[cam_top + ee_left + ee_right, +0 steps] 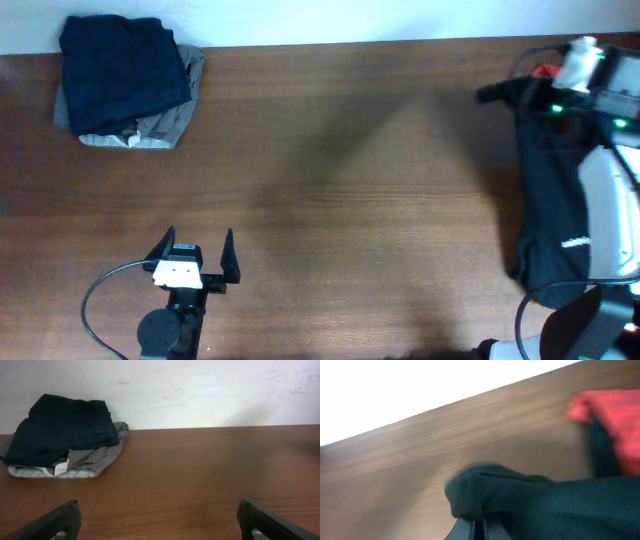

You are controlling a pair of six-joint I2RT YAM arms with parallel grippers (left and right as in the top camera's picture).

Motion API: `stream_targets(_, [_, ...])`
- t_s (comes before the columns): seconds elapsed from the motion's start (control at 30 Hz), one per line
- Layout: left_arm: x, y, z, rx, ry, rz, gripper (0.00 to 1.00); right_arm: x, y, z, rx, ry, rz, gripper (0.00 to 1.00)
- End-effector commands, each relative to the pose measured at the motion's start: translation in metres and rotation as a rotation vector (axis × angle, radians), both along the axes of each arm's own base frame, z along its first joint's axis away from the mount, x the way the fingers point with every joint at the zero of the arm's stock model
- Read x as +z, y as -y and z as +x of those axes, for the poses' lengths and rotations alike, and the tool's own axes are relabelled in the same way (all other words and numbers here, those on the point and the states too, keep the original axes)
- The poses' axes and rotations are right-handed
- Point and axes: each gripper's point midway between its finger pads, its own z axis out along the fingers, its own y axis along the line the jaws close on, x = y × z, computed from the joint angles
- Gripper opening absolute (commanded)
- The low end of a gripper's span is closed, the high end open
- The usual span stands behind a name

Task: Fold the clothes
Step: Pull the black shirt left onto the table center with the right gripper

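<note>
At the frame's right, the right pincer (481,529) is clenching the black garment's (548,200) bunched edge, apparently fetching it; next it needs spreading flat mid-counter (380,200), while the left pincer (197,252) is waiting released.

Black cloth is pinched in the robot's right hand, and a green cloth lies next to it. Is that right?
Not quite. Next to the black cloth lies a red cloth, not a green one; the right wrist view shows it. The right gripper does pinch the black cloth.
</note>
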Motion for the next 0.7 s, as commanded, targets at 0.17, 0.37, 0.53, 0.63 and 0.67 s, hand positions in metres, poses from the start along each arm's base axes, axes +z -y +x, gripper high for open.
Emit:
stream_targets(0.17, [-0.001, -0.002, 0.000, 0.007, -0.002, 0.013, 0.99, 0.035, -0.123, 0.008, 0.234, 0.096, 0.120, 0.04])
stream_targets(0.37, [-0.001, -0.002, 0.000, 0.007, -0.002, 0.013, 0.99, 0.047, -0.208, 0.002, 0.403, 0.149, 0.148, 0.04])
stream_targets(0.53, [-0.001, -0.002, 0.000, 0.007, -0.002, 0.013, 0.99, 0.030, -0.277, -0.002, 0.540, 0.148, 0.158, 0.04])
stream_targets(0.63, [-0.001, -0.002, 0.000, 0.007, -0.002, 0.013, 0.99, 0.006, -0.308, 0.001, 0.562, 0.107, 0.193, 0.04])
stream_targets(0.67, [-0.001, -0.002, 0.000, 0.007, -0.002, 0.013, 0.99, -0.005, -0.318, 0.002, 0.568, 0.089, 0.208, 0.04])
